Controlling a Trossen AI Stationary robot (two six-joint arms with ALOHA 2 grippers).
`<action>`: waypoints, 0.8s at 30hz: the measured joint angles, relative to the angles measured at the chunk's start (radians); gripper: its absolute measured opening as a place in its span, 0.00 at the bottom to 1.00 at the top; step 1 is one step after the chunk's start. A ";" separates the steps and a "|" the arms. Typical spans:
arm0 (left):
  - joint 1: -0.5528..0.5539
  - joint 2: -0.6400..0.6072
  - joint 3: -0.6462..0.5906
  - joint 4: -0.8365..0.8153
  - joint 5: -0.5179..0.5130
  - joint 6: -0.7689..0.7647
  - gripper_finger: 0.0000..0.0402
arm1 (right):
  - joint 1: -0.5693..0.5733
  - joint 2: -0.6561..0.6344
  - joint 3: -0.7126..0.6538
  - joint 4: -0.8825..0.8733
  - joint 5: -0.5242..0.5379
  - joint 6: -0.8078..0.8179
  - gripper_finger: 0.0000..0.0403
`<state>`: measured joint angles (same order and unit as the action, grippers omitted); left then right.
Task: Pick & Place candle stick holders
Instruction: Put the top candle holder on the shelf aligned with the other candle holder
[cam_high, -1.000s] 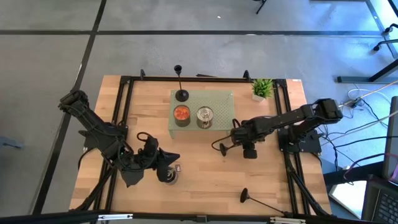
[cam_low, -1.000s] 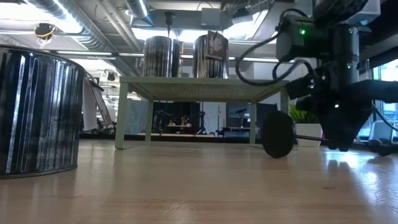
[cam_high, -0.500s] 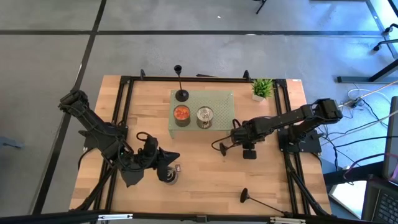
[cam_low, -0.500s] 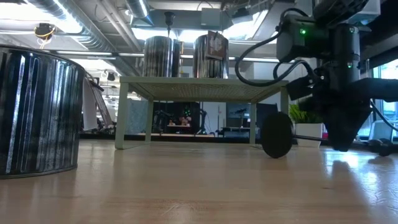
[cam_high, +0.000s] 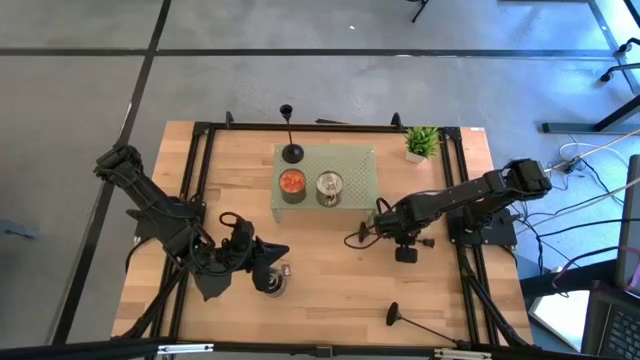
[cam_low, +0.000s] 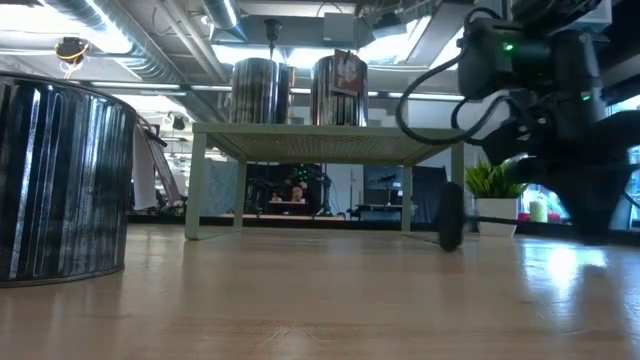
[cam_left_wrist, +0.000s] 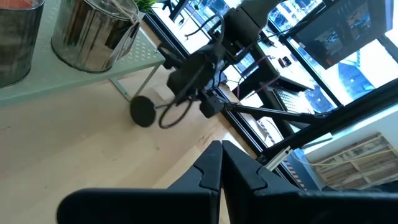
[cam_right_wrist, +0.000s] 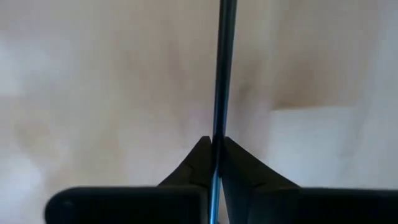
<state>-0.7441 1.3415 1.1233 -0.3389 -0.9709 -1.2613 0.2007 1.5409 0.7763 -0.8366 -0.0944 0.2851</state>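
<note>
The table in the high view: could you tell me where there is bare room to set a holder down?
The wood between the silver can and the fallen candle stick holder at the near edge is bare, as is the far left corner beside the green shelf. It is crowded near the right gripper, shut on a lying holder, and around the left gripper.

Wooden table (cam_high: 330, 270); green riser (cam_high: 358, 178), holder (cam_high: 405, 319)
</note>
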 joint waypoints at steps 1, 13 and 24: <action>0.000 0.000 0.000 0.000 0.000 0.000 0.00 | 0.012 -0.002 0.000 -0.008 -0.026 0.013 0.04; 0.000 0.000 0.000 0.006 0.002 0.027 0.00 | 0.181 -0.006 0.304 -0.413 -0.102 0.074 0.04; 0.000 0.000 0.000 0.007 0.024 0.045 0.00 | 0.207 -0.006 0.890 -0.651 -0.027 0.134 0.04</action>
<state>-0.7441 1.3415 1.1233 -0.3321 -0.9466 -1.2167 0.4080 1.5349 1.6662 -1.4876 -0.1213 0.4190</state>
